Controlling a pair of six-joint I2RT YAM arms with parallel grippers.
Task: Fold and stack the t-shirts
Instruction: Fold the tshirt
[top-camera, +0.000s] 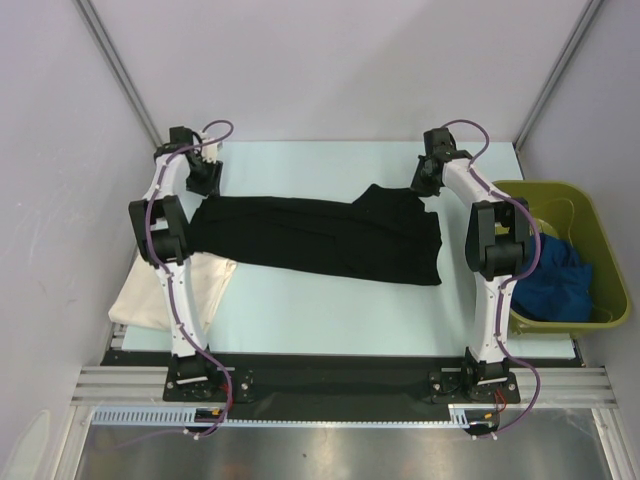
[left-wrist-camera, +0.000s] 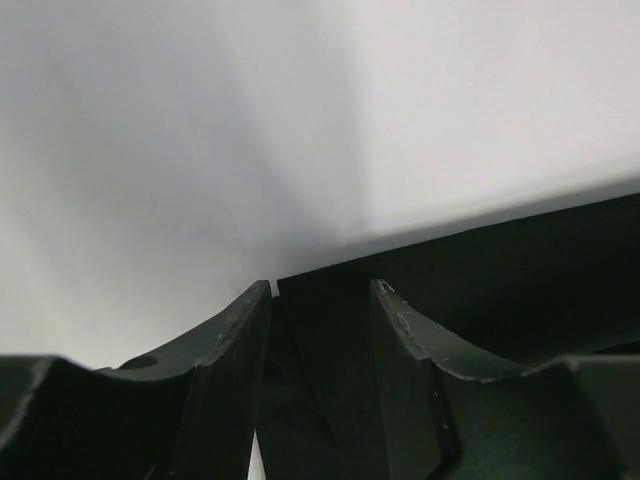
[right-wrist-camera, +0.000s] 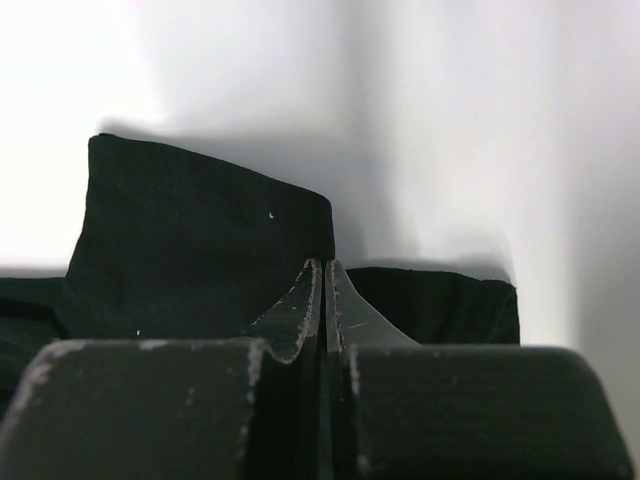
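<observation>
A large black t-shirt (top-camera: 315, 238) lies spread across the middle of the table. My left gripper (top-camera: 203, 180) is at its far left corner. In the left wrist view the fingers (left-wrist-camera: 235, 340) stand apart, with the corner of the black cloth (left-wrist-camera: 325, 340) between them. My right gripper (top-camera: 428, 178) is at the shirt's far right edge. In the right wrist view its tips (right-wrist-camera: 326, 265) are pressed together in front of the black cloth (right-wrist-camera: 200, 240), with nothing seen between them. A cream t-shirt (top-camera: 150, 295) lies at the left table edge. A bright blue t-shirt (top-camera: 553, 280) sits in the bin.
An olive-green plastic bin (top-camera: 590, 215) stands at the right edge of the table, beside the right arm. Grey walls close in the back and sides. The cream shirt lies partly under the left arm.
</observation>
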